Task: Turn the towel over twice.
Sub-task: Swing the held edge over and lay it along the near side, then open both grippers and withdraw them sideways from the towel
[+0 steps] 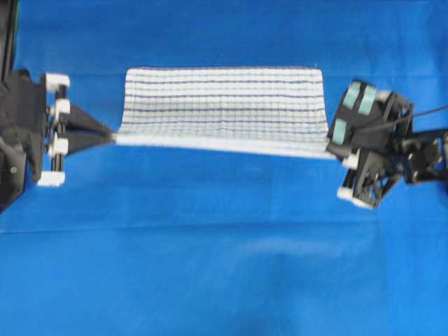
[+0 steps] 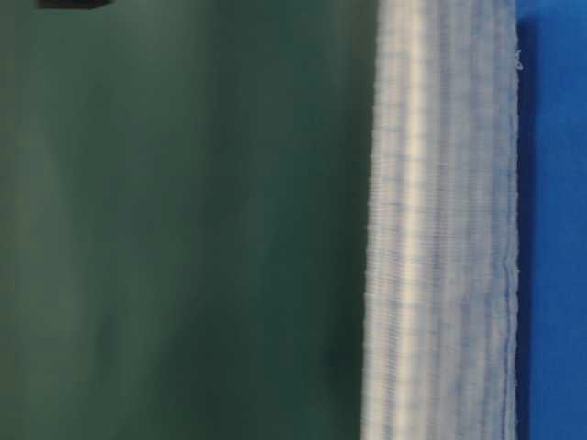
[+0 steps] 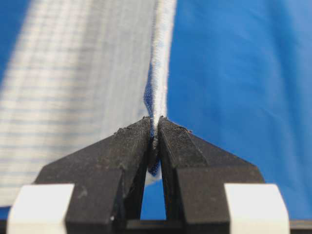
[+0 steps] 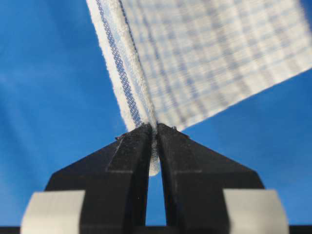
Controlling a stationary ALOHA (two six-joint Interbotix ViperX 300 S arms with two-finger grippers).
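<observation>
towel (image 1: pixel 224 105): white weave, thin dark-blue and light-blue stripes, a faint check, plain white hem along one edge
hem stitching: a dark-blue zigzag line, clear in my right wrist view
surface (image 1: pixel 224 266): plain bright blue cloth
my jaws: matte black, with white blocks behind them
my right arm: black, with pale teal patches
backdrop (image 2: pixel 183 229): dark green

From table level the white woven towel with thin blue stripes (image 2: pixel 440 229) is fairly sharp, its stripes legible, and it runs off two opposite frame edges. Overhead, the right black gripper's (image 1: pixel 339 151) fingertips hide behind its own body. In the left wrist view, the far weave goes soft.
</observation>
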